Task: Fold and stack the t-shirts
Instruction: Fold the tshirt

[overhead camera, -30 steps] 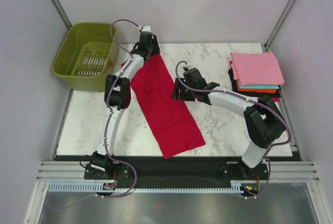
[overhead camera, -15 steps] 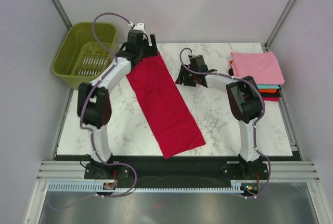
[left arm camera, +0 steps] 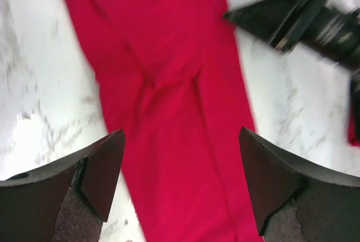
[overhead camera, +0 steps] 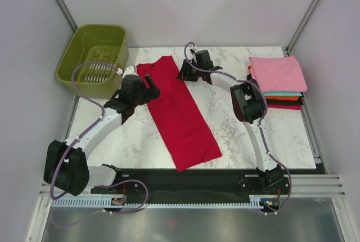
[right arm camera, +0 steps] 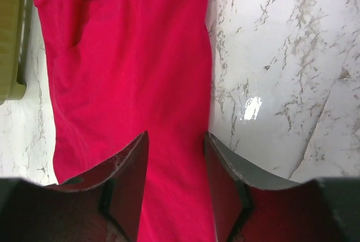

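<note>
A crimson shirt [overhead camera: 179,115] lies flat on the marble worktop [overhead camera: 225,129], folded into a long narrow strip. Its near end sits at about 6 o'clock, close to the front edge, and the strip runs away toward 11 o'clock, where the collar end lies near the back edge. The left gripper [left arm camera: 181,152] hovers over the strip's far half from the 9 o'clock side. Its jaws are spread wide with nothing between them, only red cloth below. Further back, the right gripper [right arm camera: 175,152] reaches in from 3 o'clock over the shirt's right-hand edge near the collar end. Its jaws stand apart with a clear gap and the cloth lies flat beneath; whether the tips touch it cannot be made out. At 2 o'clock, well apart from the strip, sits a stack of folded shirts [overhead camera: 277,74] — pink on top, with teal, orange, black and red edges showing beneath. An olive-green basket [overhead camera: 70,63] stands at the far left corner, at 10 o'clock.
</note>
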### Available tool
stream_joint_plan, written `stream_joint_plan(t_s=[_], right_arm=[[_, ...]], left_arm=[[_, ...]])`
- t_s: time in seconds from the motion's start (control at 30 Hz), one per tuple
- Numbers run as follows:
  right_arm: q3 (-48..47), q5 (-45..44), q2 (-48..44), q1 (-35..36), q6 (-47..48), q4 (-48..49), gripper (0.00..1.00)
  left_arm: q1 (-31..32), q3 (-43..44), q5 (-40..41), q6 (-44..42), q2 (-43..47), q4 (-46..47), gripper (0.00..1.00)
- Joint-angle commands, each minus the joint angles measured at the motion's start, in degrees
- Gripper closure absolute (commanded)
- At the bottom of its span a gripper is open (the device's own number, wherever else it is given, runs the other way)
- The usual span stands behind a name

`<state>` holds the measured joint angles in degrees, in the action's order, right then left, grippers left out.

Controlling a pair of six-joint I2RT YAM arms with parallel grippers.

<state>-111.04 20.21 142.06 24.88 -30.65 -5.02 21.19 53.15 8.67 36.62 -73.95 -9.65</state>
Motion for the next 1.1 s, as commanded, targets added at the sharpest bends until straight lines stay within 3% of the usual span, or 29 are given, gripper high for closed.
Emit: stream_joint_plan(t_s=[0.0, 0.13, 0.27, 0.3, 0.43, 0.63, 0.77, 1.07], right_arm=[[-1.19, 0.54, 3.49, 0.78, 0.16, -3.77, 0.48], [-3.74, -0.61, 5.07, 0.96, -0.19, -5.09, 0.69], [-4.36, -2.53, 5.51, 0.95, -0.72, -5.7, 0.98], [-3.4, -4.37, 5.25, 0.87, -1.07, -5.71, 1.0], [2.22, -8.86, 0.43, -1.93, -3.18, -4.66, 1.0], [22.16, -10.71, -9.41, -9.57, -12.82, 12.27, 1.0], [32.44, -11.86, -12.07, -13.37, -18.38, 18.01, 1.0], [31.77, -12.02, -11.37, -14.42, -16.81, 18.12, 0.97]], left_arm=[[1.31, -5.76, 0.04, 7.33, 2.14, 3.23, 0.11], [1.49, -9.63, 0.91, 3.91, 2.06, 5.51, 0.11], [1.57, -9.73, -0.23, 3.02, 4.69, 5.52, 0.11], [2.18, -10.34, 0.21, 3.28, 6.61, 6.13, 0.11], [2.19, -13.85, -0.05, 3.46, 9.79, 9.47, 0.1], [2.28, -13.95, -8.39, 0.91, 7.16, 13.51, 0.1], [2.54, -13.95, -12.0, 0.21, 4.79, 15.45, 0.09], [3.77, -11.49, -16.22, 0.47, -4.87, 16.51, 0.1]])
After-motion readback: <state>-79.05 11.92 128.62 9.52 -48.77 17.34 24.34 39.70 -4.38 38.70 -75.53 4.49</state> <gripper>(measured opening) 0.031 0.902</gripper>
